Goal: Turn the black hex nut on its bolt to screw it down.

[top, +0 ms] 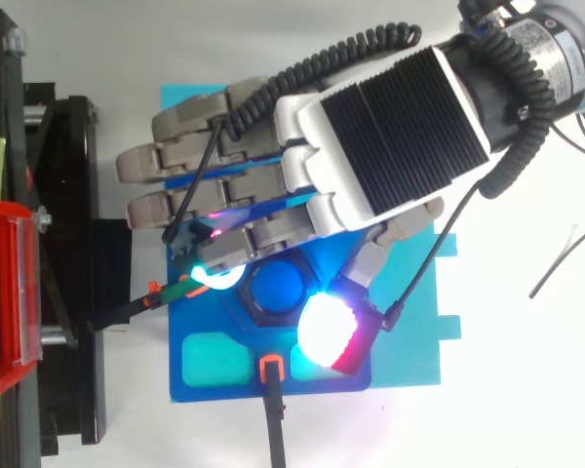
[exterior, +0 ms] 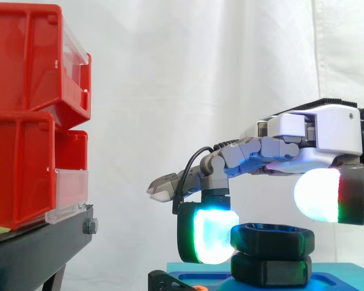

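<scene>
One black hex nut point(exterior: 272, 236) sits nearest, threaded on its blue bolt point(top: 278, 286) above a blue base plate point(top: 210, 317). Hand point(exterior: 327, 130) directly over the nut; it is not gripped. Red bins point(exterior: 24, 73) at left. White curtain point(exterior: 200, 73) behind.

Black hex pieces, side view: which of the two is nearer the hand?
The upper hex piece, stacked atop the lower piece, directly beneath the hand.

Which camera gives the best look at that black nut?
The side view: the black hex nut shows its flat faces there. In the top view the hand partly covers it, leaving a dark rim.
</scene>
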Robot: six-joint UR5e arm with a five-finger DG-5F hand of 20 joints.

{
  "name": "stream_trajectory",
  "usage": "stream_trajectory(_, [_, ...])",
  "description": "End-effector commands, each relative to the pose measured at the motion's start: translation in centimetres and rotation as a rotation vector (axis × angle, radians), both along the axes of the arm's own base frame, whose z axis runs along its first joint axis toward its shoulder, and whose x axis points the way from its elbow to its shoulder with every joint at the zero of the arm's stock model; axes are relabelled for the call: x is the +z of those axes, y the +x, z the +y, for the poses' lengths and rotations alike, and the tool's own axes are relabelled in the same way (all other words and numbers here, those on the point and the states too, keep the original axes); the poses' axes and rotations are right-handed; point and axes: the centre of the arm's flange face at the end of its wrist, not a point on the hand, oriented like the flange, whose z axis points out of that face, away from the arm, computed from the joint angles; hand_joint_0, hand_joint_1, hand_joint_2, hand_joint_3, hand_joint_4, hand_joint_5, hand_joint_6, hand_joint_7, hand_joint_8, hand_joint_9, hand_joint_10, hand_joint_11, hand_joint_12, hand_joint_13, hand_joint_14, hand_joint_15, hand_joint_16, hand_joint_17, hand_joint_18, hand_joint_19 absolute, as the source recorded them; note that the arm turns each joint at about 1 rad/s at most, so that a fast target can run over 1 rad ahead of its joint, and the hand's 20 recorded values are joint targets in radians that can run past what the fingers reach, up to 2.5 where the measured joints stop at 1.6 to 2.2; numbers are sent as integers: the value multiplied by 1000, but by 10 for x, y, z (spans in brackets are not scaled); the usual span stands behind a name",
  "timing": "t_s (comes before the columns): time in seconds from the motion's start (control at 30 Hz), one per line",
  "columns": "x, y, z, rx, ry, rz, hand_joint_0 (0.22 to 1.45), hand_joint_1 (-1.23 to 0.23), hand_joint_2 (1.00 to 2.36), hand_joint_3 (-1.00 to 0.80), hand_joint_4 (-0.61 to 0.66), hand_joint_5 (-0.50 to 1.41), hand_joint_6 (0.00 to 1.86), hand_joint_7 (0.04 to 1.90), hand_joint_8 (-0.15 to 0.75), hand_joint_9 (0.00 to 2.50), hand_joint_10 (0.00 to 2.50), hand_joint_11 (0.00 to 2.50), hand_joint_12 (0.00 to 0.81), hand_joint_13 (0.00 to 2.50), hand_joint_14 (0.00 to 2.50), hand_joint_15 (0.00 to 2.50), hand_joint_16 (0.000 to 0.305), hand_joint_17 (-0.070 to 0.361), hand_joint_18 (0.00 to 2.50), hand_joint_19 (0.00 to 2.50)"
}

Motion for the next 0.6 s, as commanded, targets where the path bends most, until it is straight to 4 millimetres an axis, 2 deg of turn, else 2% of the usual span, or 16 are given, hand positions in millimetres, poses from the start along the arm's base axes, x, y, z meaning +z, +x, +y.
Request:
stream_trajectory(0.0, [1,-2,-8,3,-2,-4,481,-168,1000,-500,131,-90,575,1208,186,363,0,0,336,283,0,0,55,123,225,345])
stream_trajectory(0.57, [2,-9,-32,13,-7,-24,481,-183,1000,-500,135,-88,563,1220,186,368,0,0,336,287,0,0,55,123,229,338])
